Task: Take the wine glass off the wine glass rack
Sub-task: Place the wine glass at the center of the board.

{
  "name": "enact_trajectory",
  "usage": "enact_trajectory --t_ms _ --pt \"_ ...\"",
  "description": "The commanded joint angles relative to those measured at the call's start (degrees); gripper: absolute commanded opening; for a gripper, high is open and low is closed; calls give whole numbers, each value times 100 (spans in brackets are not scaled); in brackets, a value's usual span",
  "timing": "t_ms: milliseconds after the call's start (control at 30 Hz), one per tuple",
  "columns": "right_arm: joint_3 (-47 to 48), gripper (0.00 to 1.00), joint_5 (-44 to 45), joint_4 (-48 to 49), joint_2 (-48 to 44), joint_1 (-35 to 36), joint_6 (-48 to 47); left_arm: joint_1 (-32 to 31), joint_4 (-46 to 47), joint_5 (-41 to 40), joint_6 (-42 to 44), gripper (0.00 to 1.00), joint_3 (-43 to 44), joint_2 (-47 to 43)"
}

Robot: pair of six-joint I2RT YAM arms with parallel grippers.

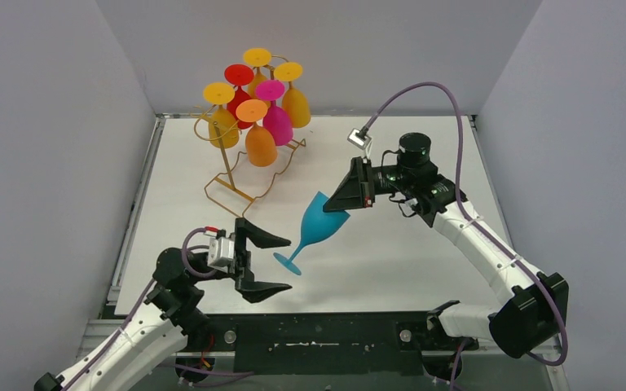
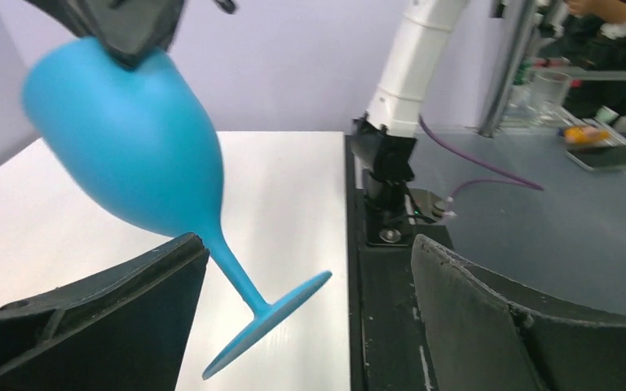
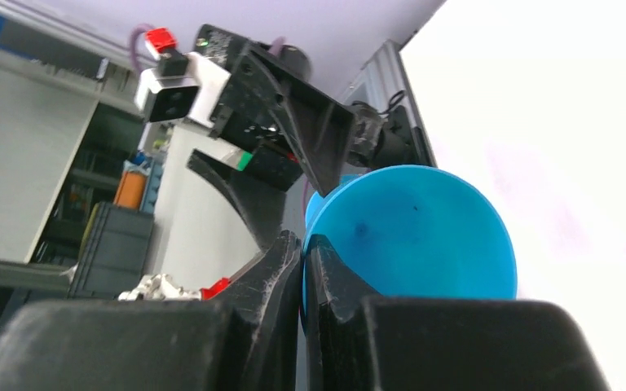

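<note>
A blue wine glass (image 1: 319,221) hangs tilted over the middle of the white table, bowl up and to the right, foot (image 1: 288,264) down and to the left. My right gripper (image 1: 336,208) is shut on the bowl's rim; in the right wrist view its fingers (image 3: 303,244) pinch the rim of the glass (image 3: 412,232). My left gripper (image 1: 290,264) stands open around the foot. In the left wrist view the stem and foot of the glass (image 2: 122,138) lie between the wide fingers of that gripper (image 2: 310,244), nearer the left one. The gold wine glass rack (image 1: 244,175) stands at the back left.
Several glasses, yellow, red, pink and orange, hang upside down on the rack (image 1: 261,142). Grey walls close in the table on the left, back and right. The black rail (image 1: 334,334) with both arm bases runs along the near edge.
</note>
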Motion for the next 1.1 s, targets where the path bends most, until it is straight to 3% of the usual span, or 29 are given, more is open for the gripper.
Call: enact_trajectory --t_ms 0,467,667,800,1067 --pt "422 0 875 -1292 -110 -51 -1192 1 -1438 -1256 574 95 452 -370" --pt "856 0 5352 -3123 -344 -11 -2277 6 -3927 -5826 99 97 1159 -892" --pt "927 0 6977 -3255 -283 -7 -2479 1 -5359 -6829 50 97 1920 -103" --pt "1075 0 7753 -3246 84 -1 -2483 16 -5562 -7304 38 97 1979 163" --pt "1479 0 8092 -2782 1141 34 -2253 76 -5835 -8220 -253 97 1933 130"
